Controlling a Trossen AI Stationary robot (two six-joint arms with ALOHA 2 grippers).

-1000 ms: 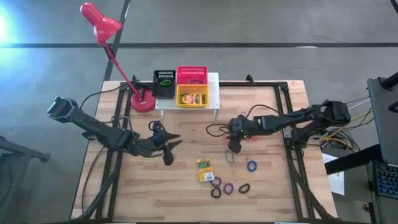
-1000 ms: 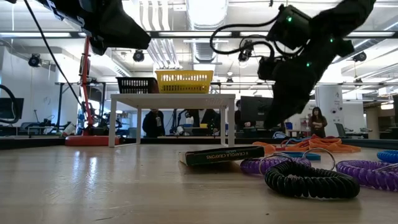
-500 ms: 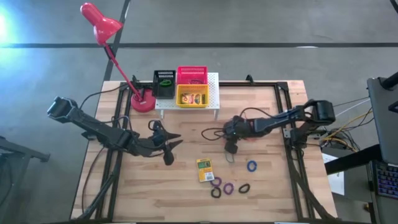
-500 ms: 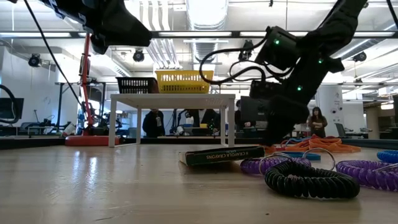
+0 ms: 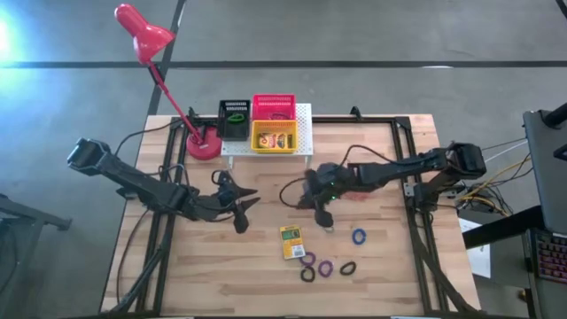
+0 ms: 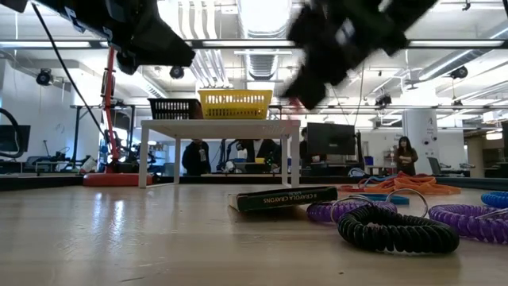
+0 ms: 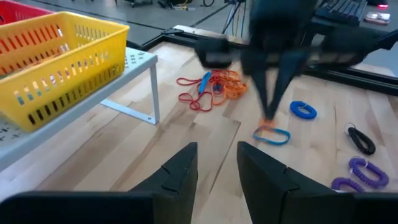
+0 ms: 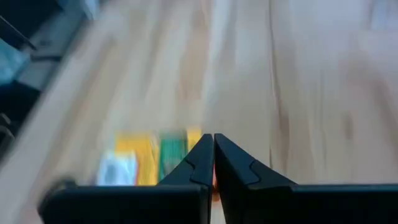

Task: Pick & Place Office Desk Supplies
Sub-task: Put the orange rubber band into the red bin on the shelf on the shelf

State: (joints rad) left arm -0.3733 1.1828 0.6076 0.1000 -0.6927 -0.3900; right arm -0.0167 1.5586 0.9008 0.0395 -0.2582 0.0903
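Right tool [image 5: 325, 217] above mid-worktop, near the crayon box [image 5: 291, 241]: fingers pressed fully together, seemingly pinching a thin orange rubber band [image 7: 272, 134] held clear of the worktop [image 5: 221, 266]. Very light, soft and stretchy; likely to slip out or snap back. Best pinched on one single strand, well inside the pads, not at the very tips. More bands in a tangled heap [image 7: 208, 87] beside the white stand [image 5: 306, 115]; easy to drag several along. Left tool [image 5: 244, 206] over the worktop's left half, fingers narrowly apart, holding nothing. Yellow basket [image 5: 274, 136] on the stand.
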